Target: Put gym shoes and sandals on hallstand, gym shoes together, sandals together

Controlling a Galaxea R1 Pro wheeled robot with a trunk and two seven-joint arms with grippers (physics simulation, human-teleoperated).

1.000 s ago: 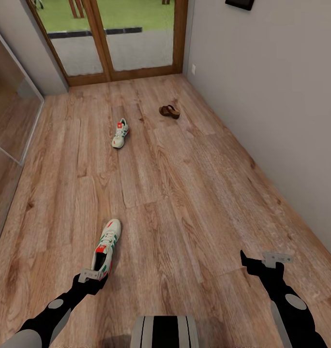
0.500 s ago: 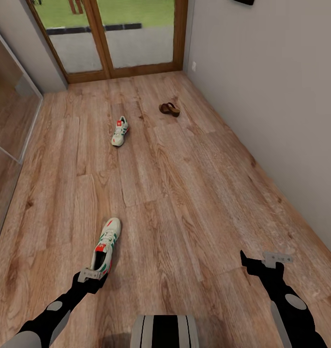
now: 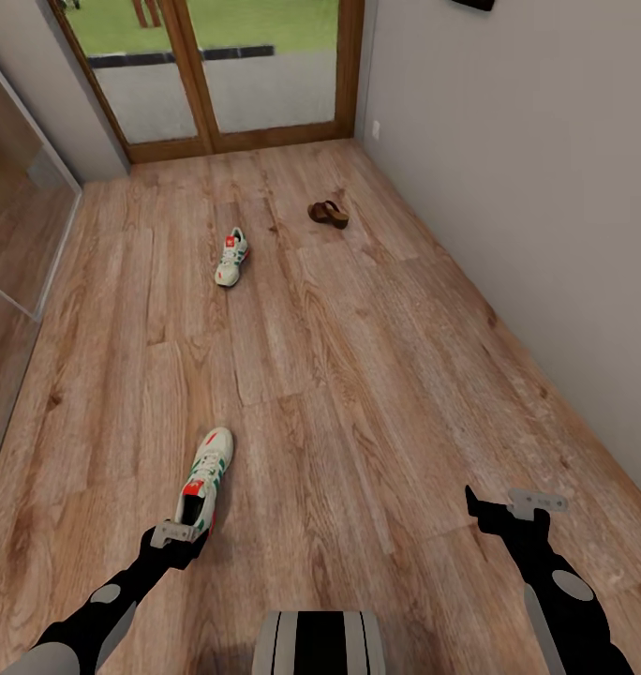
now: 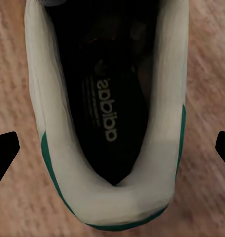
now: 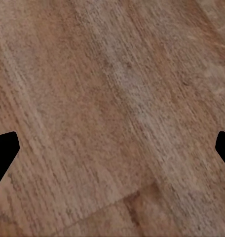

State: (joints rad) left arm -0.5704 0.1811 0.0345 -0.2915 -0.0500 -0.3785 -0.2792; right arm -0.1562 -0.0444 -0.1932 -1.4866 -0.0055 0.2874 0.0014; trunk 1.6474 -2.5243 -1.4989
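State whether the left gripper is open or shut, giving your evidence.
Open: the left gripper has its fingertips spread wide on either side of the near gym shoe, not touching it.

Open floor (image 3: 358, 375) ahead — near gym shoe (image 3: 203, 480) between the jaws

Near gym shoe (image 3: 205, 477) now sits lower in view (camera shifted slightly).

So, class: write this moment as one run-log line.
left gripper: open, over near gym shoe's heel | right gripper: open over corridor floor | far gym shoe, sandals: on floor
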